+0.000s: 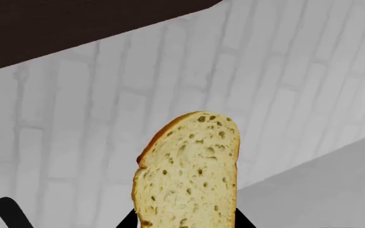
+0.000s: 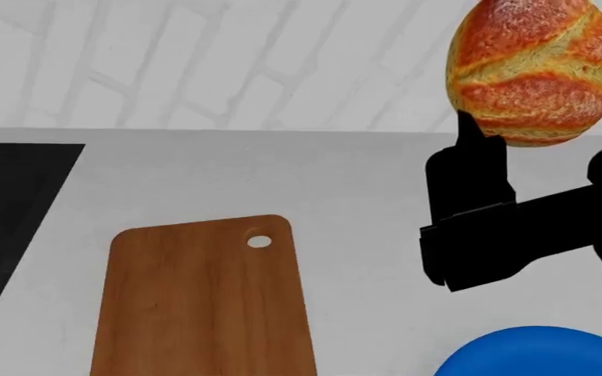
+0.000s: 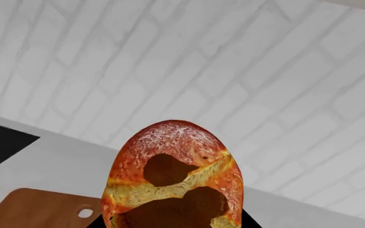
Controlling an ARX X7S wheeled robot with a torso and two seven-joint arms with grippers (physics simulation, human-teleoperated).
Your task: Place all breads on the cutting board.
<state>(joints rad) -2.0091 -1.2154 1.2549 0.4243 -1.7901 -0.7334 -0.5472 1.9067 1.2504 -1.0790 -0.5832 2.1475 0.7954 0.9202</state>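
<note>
Black fingers [image 2: 476, 133] of the right gripper [image 2: 547, 145] clasp the crusty loaf [image 2: 532, 70] from below, one finger rising against its lower left side in the head view and another at the picture's right edge. That orange-brown loaf, scored with pale lines, is held up in the air, well above and to the right of the cutting board [image 2: 203, 301], with the white brick wall [image 2: 228, 63] behind it. In the right wrist view the same loaf stands upright close to the camera, dark patches on its lower face, and a corner of the cutting board with its round hole [image 3: 85, 213] shows below and to one side.

At the left gripper [image 1: 186, 223], only dark finger tips [image 1: 127, 221] peek out on either side of the bread slice [image 1: 189, 173] at the very bottom of the left wrist view; they appear to grip the slice's lower end. That pale, porous slice with its tan crust stands upright in front of the brick wall. It does not appear in the head view, so its place relative to the cutting board cannot be told.

Nothing lies on the visible part of the cutting board, which rests flat on the pale counter [image 2: 364, 188]. A dark panel [image 2: 9, 211] sits in the counter to the board's left, and the rim of a blue plate [image 2: 536, 354] shows to its right, below the right gripper.
</note>
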